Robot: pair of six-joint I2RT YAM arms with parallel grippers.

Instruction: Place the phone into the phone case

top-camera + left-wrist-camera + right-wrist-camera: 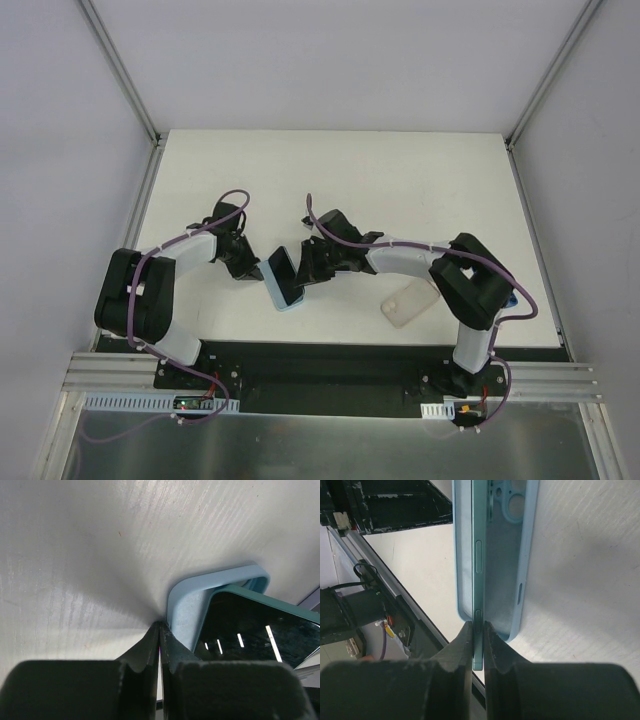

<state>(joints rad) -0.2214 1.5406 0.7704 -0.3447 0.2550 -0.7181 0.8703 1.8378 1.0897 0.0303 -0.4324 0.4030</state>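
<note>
- While I monitor from a distance, the left gripper (160, 628) has its fingers pressed almost together at a corner of the phone case (186, 611). I cannot tell whether they nip its rim.
- The light blue phone case lies flat on the table (330, 170), near the centre, between both arms.
- Teal phone (479, 555): partly inside the case's open side, angled away from it, not flush.
- Right gripper (478, 626): pinching the phone's edge.
- Pale flat object (408, 305): lying farther right, beside the right arm's elbow.
</note>
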